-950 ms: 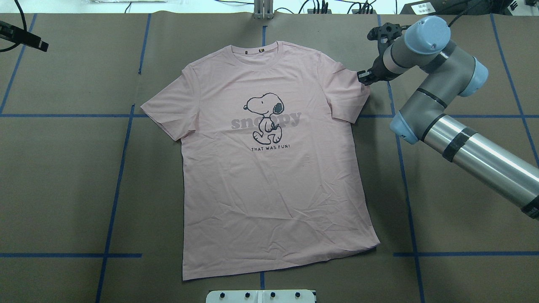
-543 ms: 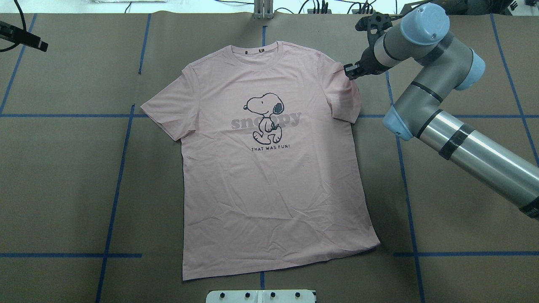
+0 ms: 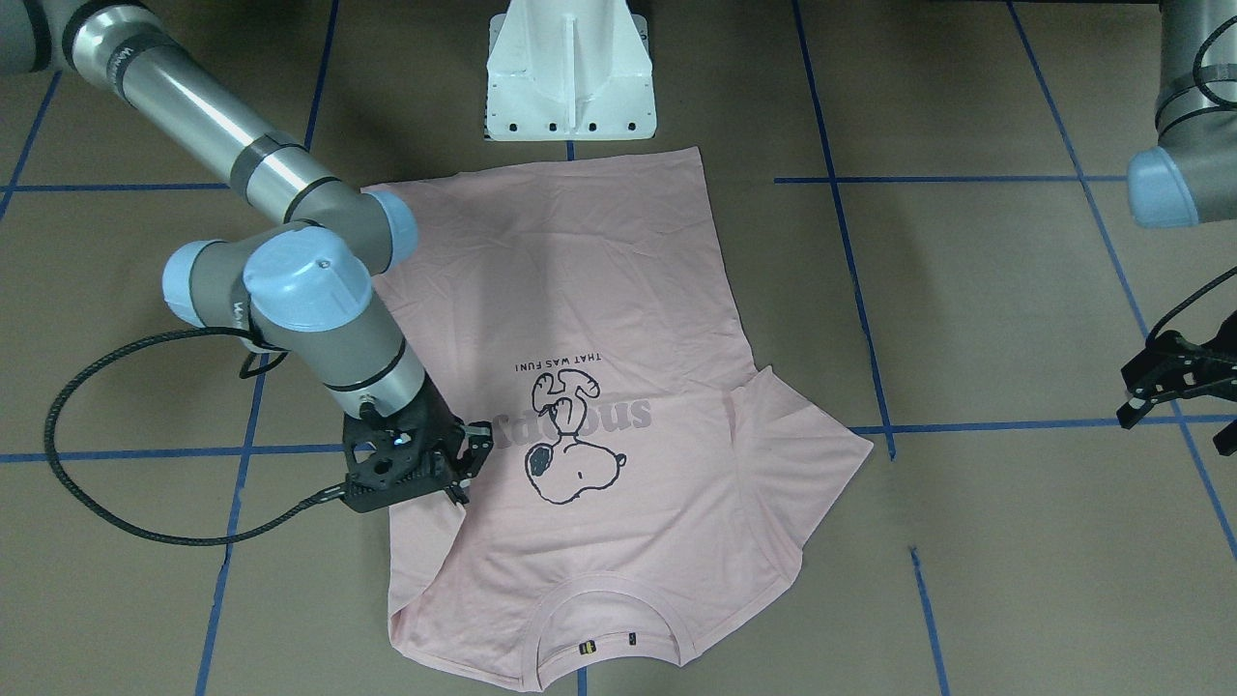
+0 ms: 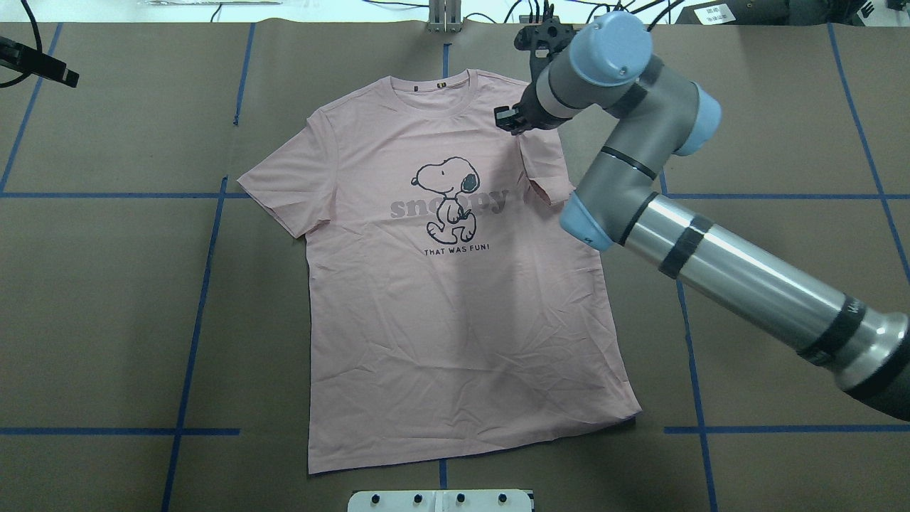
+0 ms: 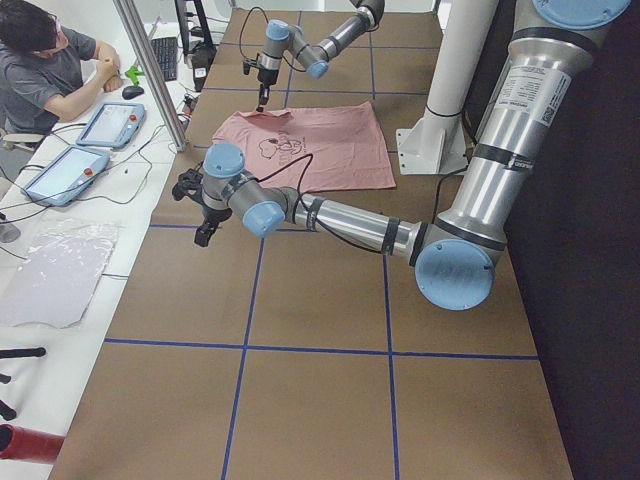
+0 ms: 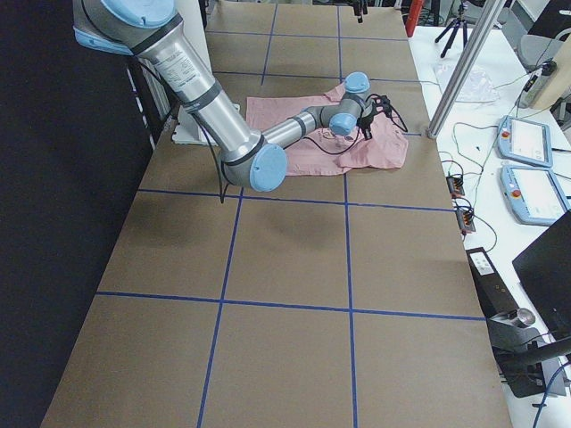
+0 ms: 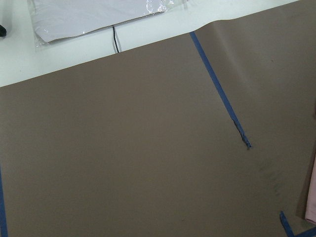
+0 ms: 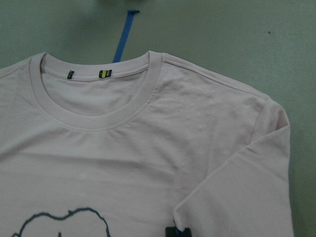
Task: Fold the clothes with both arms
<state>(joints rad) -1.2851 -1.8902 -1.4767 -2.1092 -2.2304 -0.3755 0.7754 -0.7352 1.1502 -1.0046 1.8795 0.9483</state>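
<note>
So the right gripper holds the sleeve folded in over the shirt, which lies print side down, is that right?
Not quite: the shirt lies print side up, as the overhead view shows, with the dog print facing the camera. The right gripper does hold the sleeve folded in over it.

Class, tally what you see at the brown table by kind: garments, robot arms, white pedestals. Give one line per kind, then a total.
pink T-shirt: 1
robot arms: 2 (right arm, left arm)
white pedestal: 1
Total: 4
</note>
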